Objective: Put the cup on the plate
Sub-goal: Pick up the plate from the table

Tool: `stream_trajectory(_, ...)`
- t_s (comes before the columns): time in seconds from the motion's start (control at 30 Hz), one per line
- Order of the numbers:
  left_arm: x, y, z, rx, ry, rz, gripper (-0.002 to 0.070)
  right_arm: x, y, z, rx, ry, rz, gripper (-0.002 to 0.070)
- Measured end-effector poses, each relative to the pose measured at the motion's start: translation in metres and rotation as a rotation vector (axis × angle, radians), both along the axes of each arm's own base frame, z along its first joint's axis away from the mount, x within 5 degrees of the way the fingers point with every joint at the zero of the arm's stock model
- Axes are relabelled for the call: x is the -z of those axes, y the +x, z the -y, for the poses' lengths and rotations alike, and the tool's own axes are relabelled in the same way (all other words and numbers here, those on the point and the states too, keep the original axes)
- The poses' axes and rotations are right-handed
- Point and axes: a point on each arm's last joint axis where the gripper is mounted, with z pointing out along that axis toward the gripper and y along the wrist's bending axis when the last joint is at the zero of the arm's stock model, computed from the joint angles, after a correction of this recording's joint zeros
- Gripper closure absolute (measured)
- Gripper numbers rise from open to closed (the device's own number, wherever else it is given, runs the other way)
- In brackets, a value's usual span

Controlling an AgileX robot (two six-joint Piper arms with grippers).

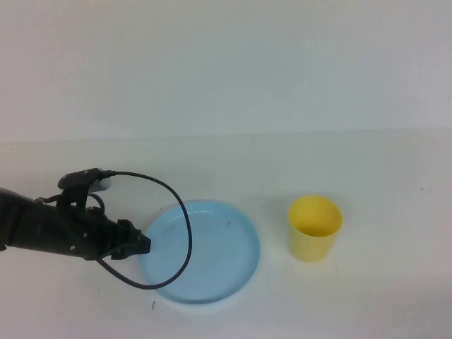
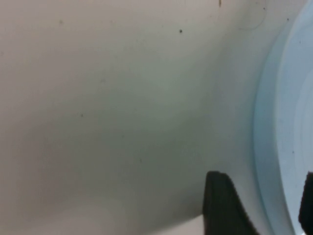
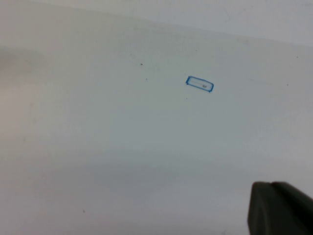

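The yellow cup [image 1: 314, 227] stands upright and empty on the table, a short way right of the light blue plate [image 1: 212, 263] and apart from it. My left gripper [image 1: 143, 244] hovers low at the plate's left rim. In the left wrist view its two dark fingers [image 2: 221, 208] stand apart, open, with the plate's rim [image 2: 266, 147] showing between them and nothing held. My right gripper [image 3: 276, 208] shows only in its own wrist view, as a dark tip with the fingers together over bare table. The right arm is out of the high view.
A black cable [image 1: 186, 233] loops from the left arm over the plate's left part. A small blue rectangle [image 3: 199, 84] is drawn on the white table [image 1: 367, 296]. A pale wall rises behind the table's far edge.
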Motion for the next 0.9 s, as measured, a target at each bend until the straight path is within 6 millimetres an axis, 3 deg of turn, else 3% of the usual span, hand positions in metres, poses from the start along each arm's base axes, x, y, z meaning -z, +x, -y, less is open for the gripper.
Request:
stream_trajectory(0.37, 0.008, 0.002, 0.002, -0.015, -0.038, -0.032, 0.0353, 0.0, 0.0, 0.0, 0.0, 0.0, 0.0, 0.0675)
stream_trajectory(0.47, 0.009, 0.003, 0.002, -0.011, -0.034, -0.03, 0.0421, 0.0, 0.0, 0.0, 0.0, 0.0, 0.0, 0.0675)
stream_trajectory(0.63, 0.011, 0.002, 0.002, 0.004, -0.024, -0.026, 0.0624, 0.0, 0.0, 0.0, 0.0, 0.0, 0.0, 0.0675)
stream_trajectory(0.9, 0.011, 0.003, 0.001, 0.005, -0.019, -0.023, 0.0666, 0.0, 0.0, 0.0, 0.0, 0.0, 0.0, 0.0675)
